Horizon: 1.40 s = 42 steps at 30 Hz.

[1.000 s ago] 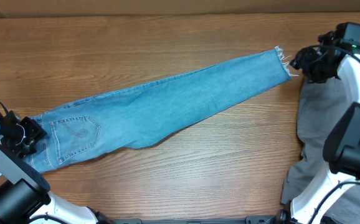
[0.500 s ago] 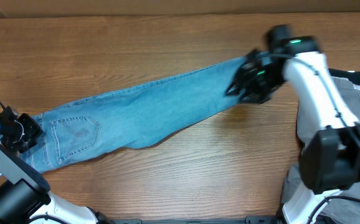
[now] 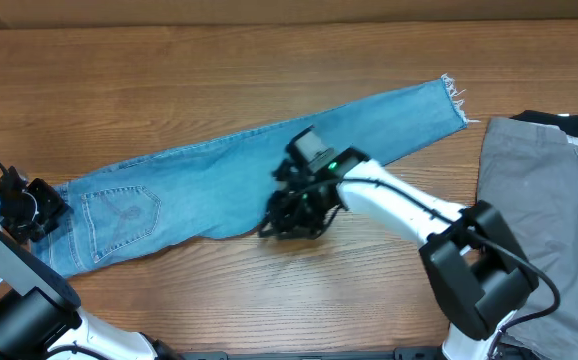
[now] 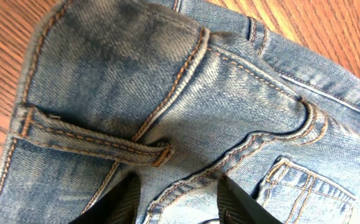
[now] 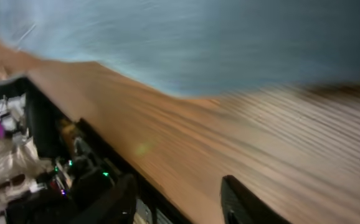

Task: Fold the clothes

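Caught early in the fold, one leg already doubled over the other. Found the jeans [image 3: 229,170] laid out full length on the table [image 3: 169,60], running diagonally from the waist at lower left of the overhead frame up to the frayed hem [image 3: 454,95] at upper right, back pocket [image 3: 119,215] facing up. Saw the left gripper [image 3: 37,208] at the waist end, fingers spread above the waistband near the belt loop [image 4: 99,146], pinching nothing. Saw the right gripper [image 3: 289,215] at frame centre, by the lower edge of the leg about mid-length, fingers apart with only bare wood between them in its wrist view (badly motion-blurred, so contact with the denim could not be told). Judged as reach-to-grasp for a further fold. Next move probably called for closing on the denim edge, then carrying one end over the other with edges lined up. Noted a grey garment [image 3: 539,200] at far right, just beside the hem end.
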### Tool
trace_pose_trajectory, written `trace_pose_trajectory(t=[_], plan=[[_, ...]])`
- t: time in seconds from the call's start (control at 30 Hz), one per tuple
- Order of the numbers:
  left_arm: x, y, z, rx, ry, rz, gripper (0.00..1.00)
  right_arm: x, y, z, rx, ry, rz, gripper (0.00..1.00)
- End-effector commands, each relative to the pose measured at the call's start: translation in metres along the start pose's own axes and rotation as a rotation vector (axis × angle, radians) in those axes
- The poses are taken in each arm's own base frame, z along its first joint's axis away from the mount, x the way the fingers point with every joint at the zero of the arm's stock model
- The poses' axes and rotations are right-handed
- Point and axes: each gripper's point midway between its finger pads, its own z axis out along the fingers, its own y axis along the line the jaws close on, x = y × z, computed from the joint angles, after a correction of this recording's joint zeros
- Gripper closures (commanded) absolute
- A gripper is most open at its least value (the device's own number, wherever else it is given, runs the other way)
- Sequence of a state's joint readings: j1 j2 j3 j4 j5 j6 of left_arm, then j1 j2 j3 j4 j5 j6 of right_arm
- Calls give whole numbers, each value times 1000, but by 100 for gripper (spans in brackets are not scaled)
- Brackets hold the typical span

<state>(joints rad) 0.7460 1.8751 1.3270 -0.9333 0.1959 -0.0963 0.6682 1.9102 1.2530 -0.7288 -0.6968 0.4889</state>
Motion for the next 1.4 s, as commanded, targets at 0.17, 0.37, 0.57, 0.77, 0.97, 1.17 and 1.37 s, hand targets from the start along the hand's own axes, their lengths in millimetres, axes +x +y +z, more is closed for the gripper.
trace_pose_trajectory(t=[0.17,0.37,0.57,0.77,0.97,1.17,1.37], plan=[[5,-16,9,15,19,54,60,-2,11,25,-7,-19,138,43],[7,-14,21,-15,0,67,61,-22,15,38,-55,-63,170,46],[7,-12,32,-11,-22,68,60,-21,21,47,-35,-86,168,47],[12,-10,38,-11,-14,55,61,-28,6,55,45,-149,253,47],[12,-10,38,-11,-15,48,61,-59,7,54,57,-300,213,50],[12,-10,38,-11,-17,48,60,-67,8,54,103,-366,90,82],[12,-10,38,-13,-15,48,60,-50,15,32,93,-271,37,96]])
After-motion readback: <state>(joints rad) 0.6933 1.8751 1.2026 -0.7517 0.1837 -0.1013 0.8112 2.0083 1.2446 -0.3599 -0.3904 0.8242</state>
